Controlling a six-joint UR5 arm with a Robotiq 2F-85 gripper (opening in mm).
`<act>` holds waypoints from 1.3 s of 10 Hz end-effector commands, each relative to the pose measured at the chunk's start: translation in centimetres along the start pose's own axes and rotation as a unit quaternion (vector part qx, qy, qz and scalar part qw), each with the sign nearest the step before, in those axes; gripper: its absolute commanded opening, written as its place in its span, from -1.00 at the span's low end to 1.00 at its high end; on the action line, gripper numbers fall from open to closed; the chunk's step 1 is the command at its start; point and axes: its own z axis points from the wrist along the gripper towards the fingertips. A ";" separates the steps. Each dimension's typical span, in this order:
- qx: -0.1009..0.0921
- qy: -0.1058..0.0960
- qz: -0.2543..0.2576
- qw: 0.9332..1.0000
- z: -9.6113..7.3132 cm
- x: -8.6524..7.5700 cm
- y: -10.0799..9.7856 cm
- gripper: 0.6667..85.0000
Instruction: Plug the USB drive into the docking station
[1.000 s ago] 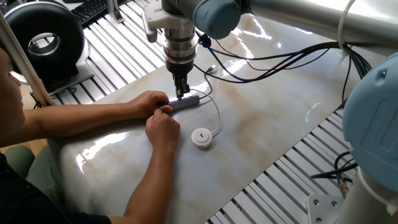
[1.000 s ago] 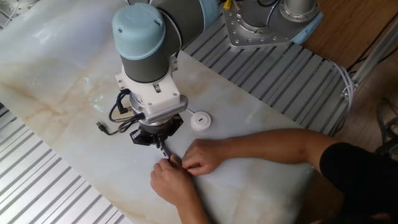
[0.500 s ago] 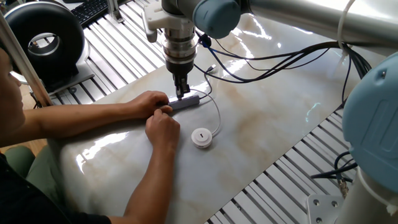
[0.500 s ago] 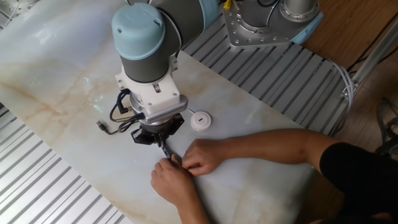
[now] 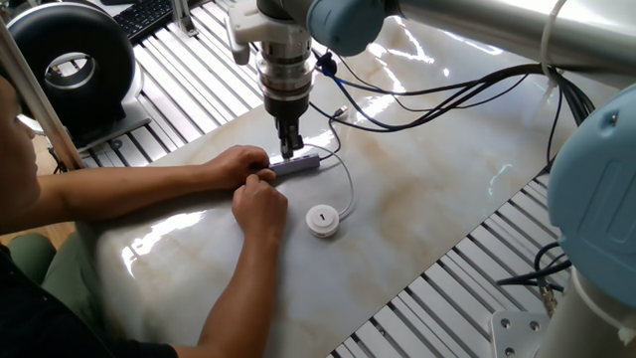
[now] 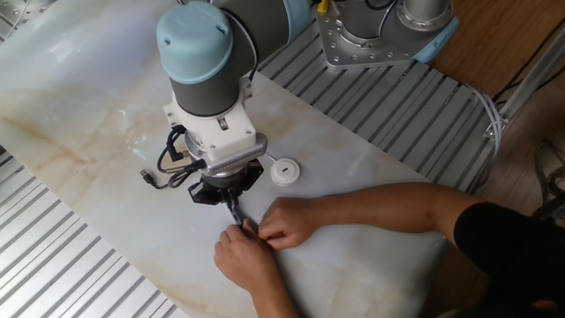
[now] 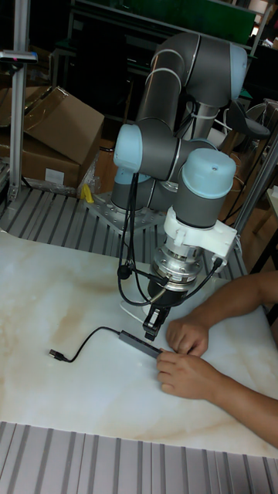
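The docking station is a slim grey bar lying on the marble tabletop; it also shows as the docking station in the tall view. A person's hands pin its near end. My gripper stands upright right over the bar's middle, fingers close together on the small plug of the thin white cable. That cable loops back to the USB drive, a white round puck lying free beside the hands. From the other side, my gripper hides most of the bar, and the USB drive lies just behind it.
The bar's black cable trails left to a loose plug. The person's forearms cross the table. A black round device and a keyboard sit off the far corner. Slatted metal borders the marble.
The arm has shifted only very slightly over the bar. The hands, the bar and the puck stay where they were.
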 end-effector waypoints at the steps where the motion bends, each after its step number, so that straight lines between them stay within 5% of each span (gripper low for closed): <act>1: -0.004 -0.005 0.000 1.000 -0.1 -0.2 0.0 -0.98; 13: -0.004 0.040 -0.014 0.999 -1.0 2.1 0.4 -0.98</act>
